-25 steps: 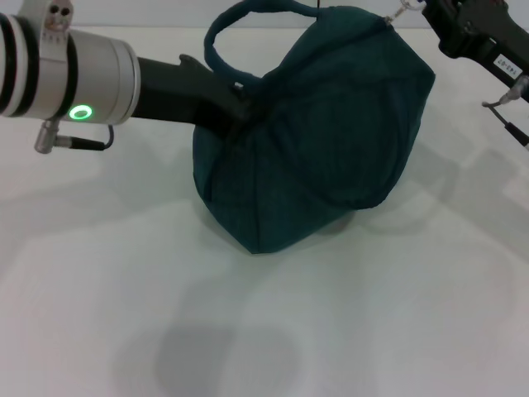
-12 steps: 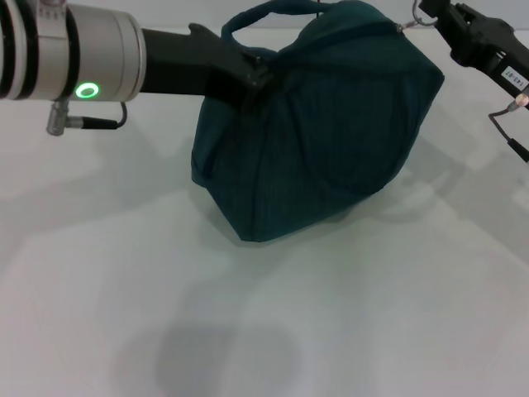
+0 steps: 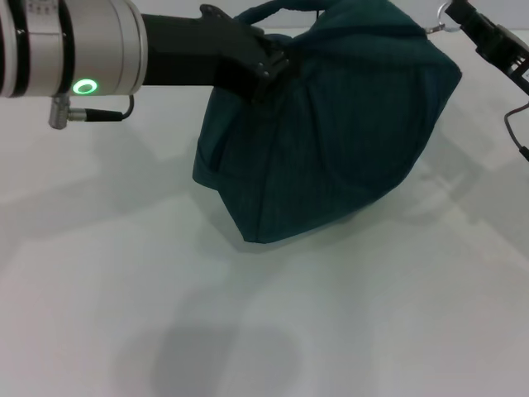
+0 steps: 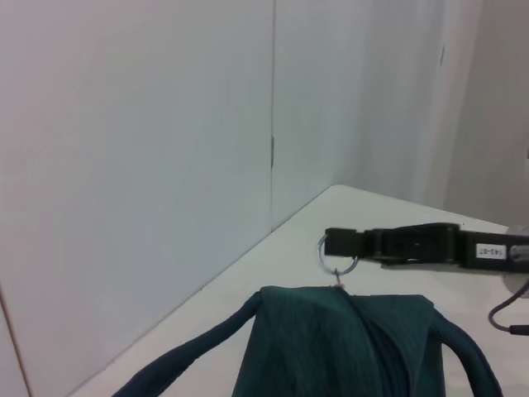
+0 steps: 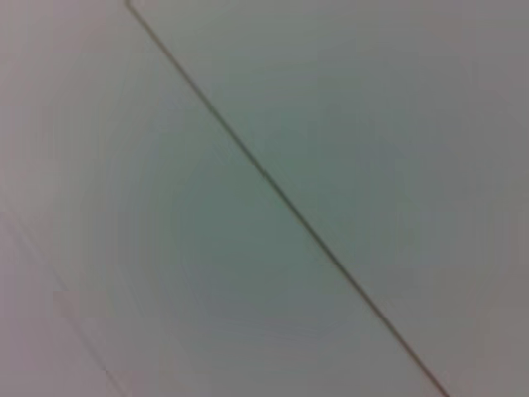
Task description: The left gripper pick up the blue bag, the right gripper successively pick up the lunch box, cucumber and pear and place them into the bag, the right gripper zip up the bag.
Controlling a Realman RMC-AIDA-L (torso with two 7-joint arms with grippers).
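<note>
Counter lies white and bare in front. Behind it the blue bag rests bulging, its near-left top edge pinched by the left claw. Farthest back, the right claw grips the zipper's metal ring.

Silver left arm with black bands, green glowing ring light, thin black cable, black gripper body; white label on black right gripper.

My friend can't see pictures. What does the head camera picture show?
A blue bag sits bulging on a white table. The left tool grips its near top edge, and the right tool holds the metal zipper ring at its far corner.
</note>
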